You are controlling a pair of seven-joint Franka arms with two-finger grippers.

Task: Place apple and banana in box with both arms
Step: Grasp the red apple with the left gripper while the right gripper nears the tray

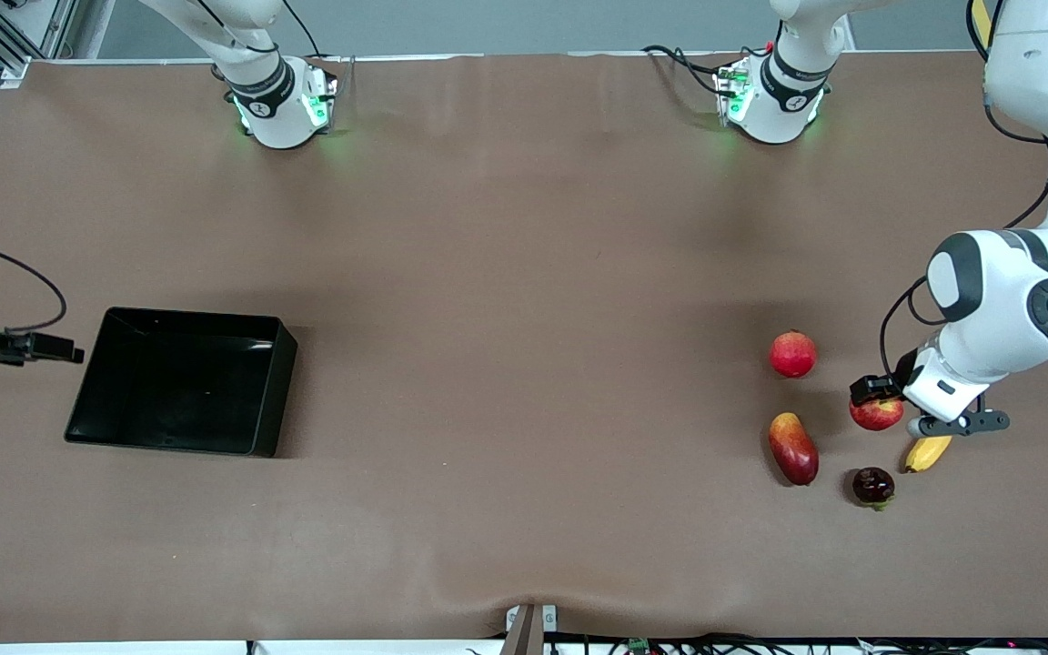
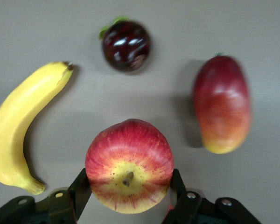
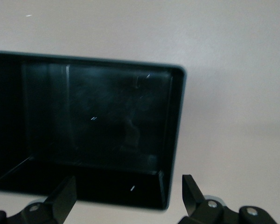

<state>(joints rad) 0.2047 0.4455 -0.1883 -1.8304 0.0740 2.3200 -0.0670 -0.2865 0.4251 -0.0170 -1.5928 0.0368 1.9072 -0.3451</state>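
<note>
The apple (image 2: pixel 129 165) is round and glossy, red streaked over yellow toward its stem dimple; it is held above the matte brown table (image 1: pixel 524 273) at the left arm's end, with the left gripper (image 2: pixel 129 196) down around it, black fingers (image 2: pixel 81 186) half closed and pressed to both sides; the left arm bends sharply at its white elbow, with small dark lettering on the forearm too small to read; the banana (image 2: pixel 18 130) is smooth, curved, yellow with dark tips, just beside the apple and slightly nearer the camera; a blushed oblong mango (image 2: pixel 222 105), a dark shiny plum (image 2: pixel 126 45) and a plain red fruit (image 1: pixel 793 355) lie close by; the box (image 1: pixel 180 380) is glossy black plastic, rectangular, low-walled, at the right arm's end; the right gripper (image 3: pixel 128 196) waits just beside the box, fingers spread wide, holding nothing.
</note>
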